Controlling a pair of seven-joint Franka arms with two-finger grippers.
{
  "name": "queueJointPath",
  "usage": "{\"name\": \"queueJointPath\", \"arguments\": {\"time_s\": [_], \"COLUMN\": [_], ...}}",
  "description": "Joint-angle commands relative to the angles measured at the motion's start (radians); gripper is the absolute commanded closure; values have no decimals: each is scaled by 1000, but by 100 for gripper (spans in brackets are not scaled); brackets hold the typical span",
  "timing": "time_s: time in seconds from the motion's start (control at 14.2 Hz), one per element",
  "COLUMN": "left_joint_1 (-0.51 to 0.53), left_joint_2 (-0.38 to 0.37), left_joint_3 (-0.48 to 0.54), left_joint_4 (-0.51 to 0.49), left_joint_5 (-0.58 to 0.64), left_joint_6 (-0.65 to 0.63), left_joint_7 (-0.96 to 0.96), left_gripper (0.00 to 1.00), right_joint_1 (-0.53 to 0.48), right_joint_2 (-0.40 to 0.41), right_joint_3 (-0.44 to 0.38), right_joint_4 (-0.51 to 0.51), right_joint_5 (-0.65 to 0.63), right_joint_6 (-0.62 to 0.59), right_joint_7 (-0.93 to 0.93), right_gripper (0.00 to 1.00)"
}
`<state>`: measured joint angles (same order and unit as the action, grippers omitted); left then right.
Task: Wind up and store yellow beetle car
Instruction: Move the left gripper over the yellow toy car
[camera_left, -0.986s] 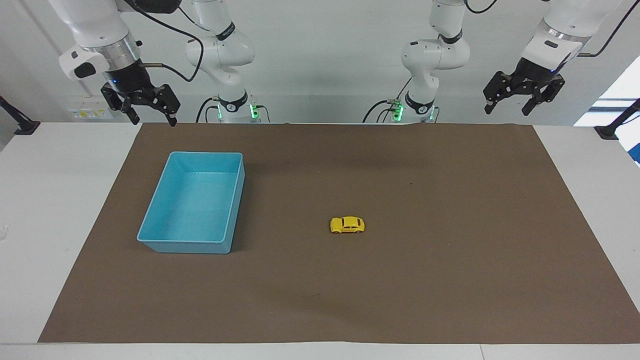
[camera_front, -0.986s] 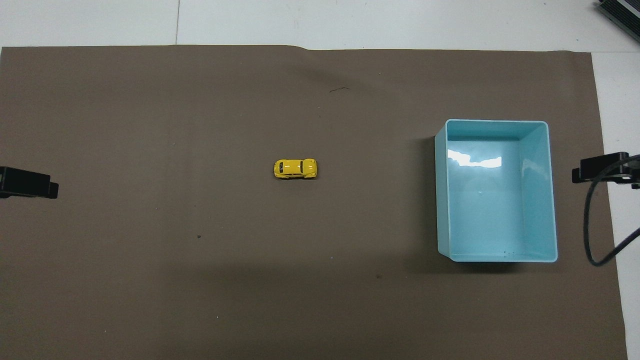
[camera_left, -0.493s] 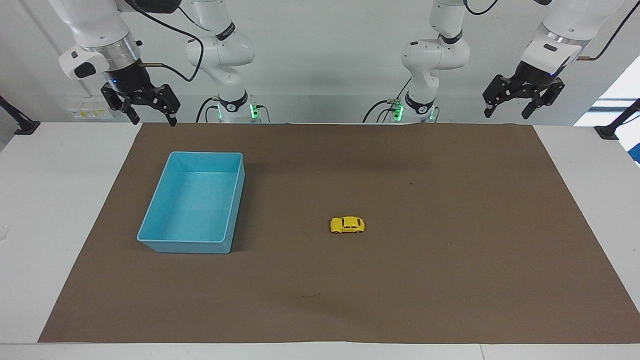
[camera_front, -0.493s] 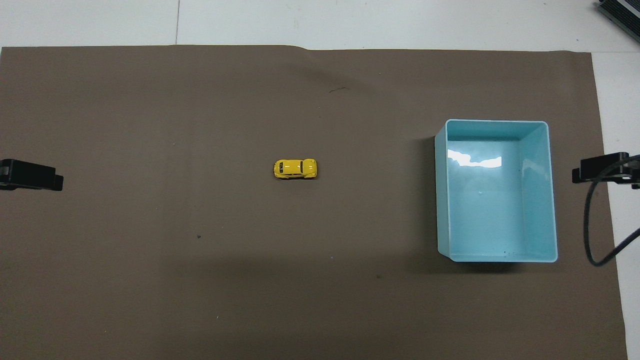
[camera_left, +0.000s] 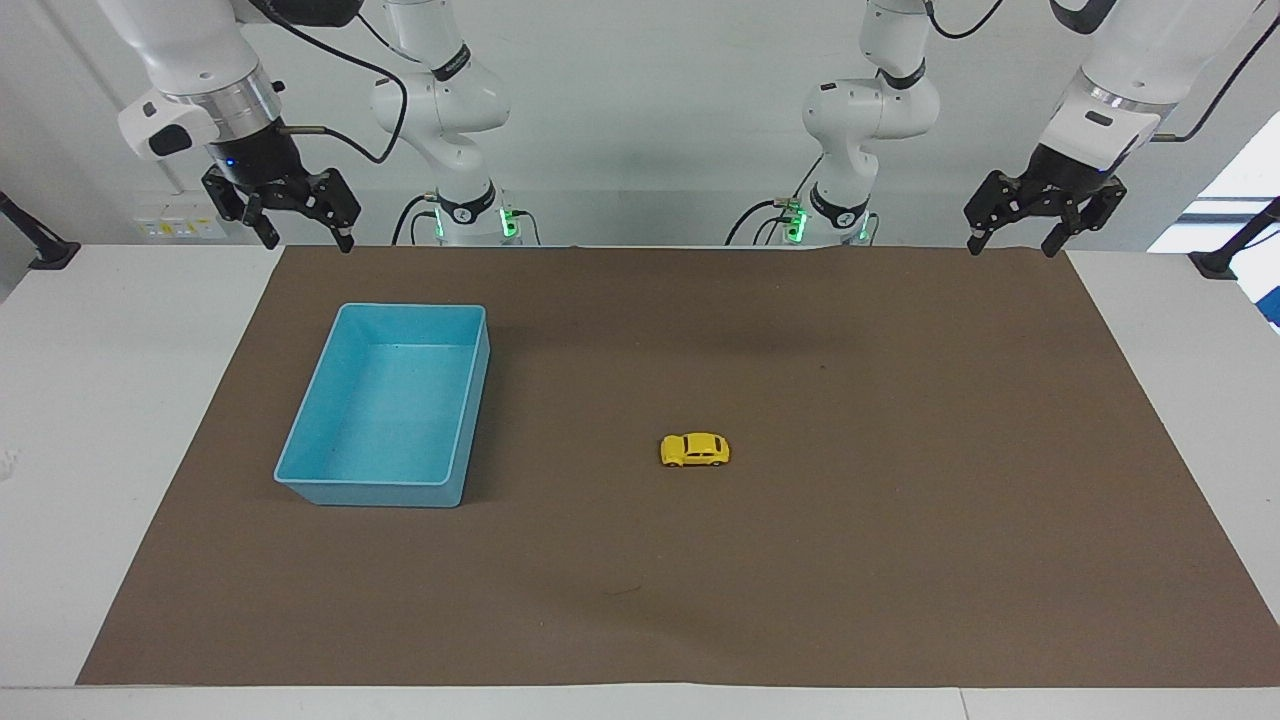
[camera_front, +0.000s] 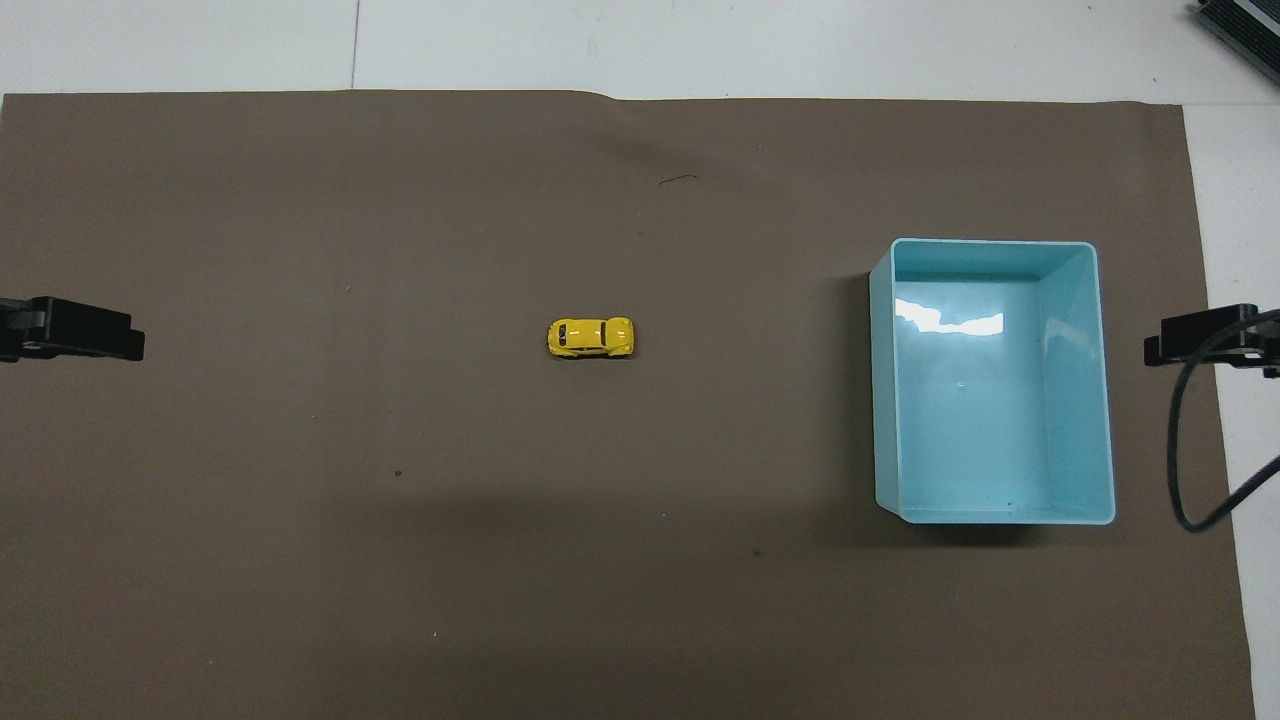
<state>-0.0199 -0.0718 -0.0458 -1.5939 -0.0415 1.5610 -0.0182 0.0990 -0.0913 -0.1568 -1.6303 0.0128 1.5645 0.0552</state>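
Two claws hang up in the air at the robots' end of the scene, both with fingers spread wide and nothing between them. The right gripper is raised over the mat's edge just beside the light-blue bin, toward the right arm's end of the table, and it has not stirred over the last second; that arm waits. The left gripper has moved. It has dipped a little lower and, in the overhead view, has crept inward over the brown mat from the left arm's end, toward the bin, though still well apart from it.

Moving outward, the bin sits empty on the mat, open side up. The yellow beetle car stands on its wheels beside the bin, toward the left arm's end, well apart from it and level with the half of the bin farther from the robots (its length runs across the table, pointing along the line toward the bin). Neither claw is anywhere near touching it.

Judging from that drift, the left arm is starting its reach for the car, so the task is at its very beginning: no grasp, no winding, nothing stored. The car is tiny, so the open fingers will need careful centring over its body.
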Motion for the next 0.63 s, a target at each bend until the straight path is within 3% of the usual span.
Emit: {"name": "queueJointPath", "arguments": {"time_s": [0.0, 0.56], "left_joint_1": [-2, -3], "left_joint_2": [9, 84], "left_joint_3": [-9, -78], "left_joint_4": [-17, -32], "left_joint_5": [-15, -14], "left_joint_6": [43, 145], "left_joint_7": [-35, -184], "left_gripper": [0, 0], "right_joint_1": [-7, -5], "right_joint_2": [-8, -8], "right_joint_3": [3, 3], "right_joint_4": [-6, -6], "right_joint_5": [10, 10], "right_joint_6": [3, 3], "right_joint_7": [-17, -17], "right_gripper": [0, 0]}}
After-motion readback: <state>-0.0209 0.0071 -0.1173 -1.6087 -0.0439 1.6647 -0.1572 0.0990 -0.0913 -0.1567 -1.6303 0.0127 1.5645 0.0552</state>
